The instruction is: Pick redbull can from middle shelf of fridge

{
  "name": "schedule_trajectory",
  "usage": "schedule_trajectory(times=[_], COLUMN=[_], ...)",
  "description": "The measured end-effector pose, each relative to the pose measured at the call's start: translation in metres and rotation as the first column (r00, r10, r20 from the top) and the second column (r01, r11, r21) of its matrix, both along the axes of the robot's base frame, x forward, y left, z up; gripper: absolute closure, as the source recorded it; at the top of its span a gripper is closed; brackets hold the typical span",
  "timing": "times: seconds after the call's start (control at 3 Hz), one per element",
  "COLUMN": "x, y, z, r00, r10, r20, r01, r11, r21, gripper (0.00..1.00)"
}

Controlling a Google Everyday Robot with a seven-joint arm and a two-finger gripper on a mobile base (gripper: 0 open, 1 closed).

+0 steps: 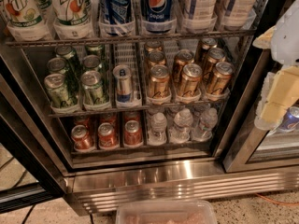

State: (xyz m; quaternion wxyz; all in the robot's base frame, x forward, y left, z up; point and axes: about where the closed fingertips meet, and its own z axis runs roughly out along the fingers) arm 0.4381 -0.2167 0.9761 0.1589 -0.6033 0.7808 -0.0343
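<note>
Green cans (77,80): two rows on the middle shelf (135,110), farthest left of the end effector (278,94).
Redbull can (123,83): upright in its own lane, long axis vertical, well to the end effector's left, roughly level, deeper inside the fridge (163,181).
Gold cans (187,76): rows standing between that can and the end effector.
End effector: hangs by the fridge's right door edge, touching nothing on the shelf; spread fully open.
Coming move: likely a leftward, inward reach.
</note>
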Motion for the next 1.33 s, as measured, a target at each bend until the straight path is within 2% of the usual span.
schedule_trajectory(times=[0.33,0.67,1.0,1.33], x=[0.0,-0.004,-0.013,-0.024], y=[0.0,0.006,0.034,0.071], z=[0.0,-0.016,-0.061,-0.106], r00=[1.0,1.0,0.9985,0.9912], r10=[0.0,0.003,0.032,0.098], r20=[0.0,-0.01,-0.044,-0.089], r01=[0.0,-0.002,-0.027,-0.083], r11=[1.0,0.999,0.994,0.983], r21=[0.0,0.032,0.105,0.164], gripper=[0.0,0.0,0.0,0.0])
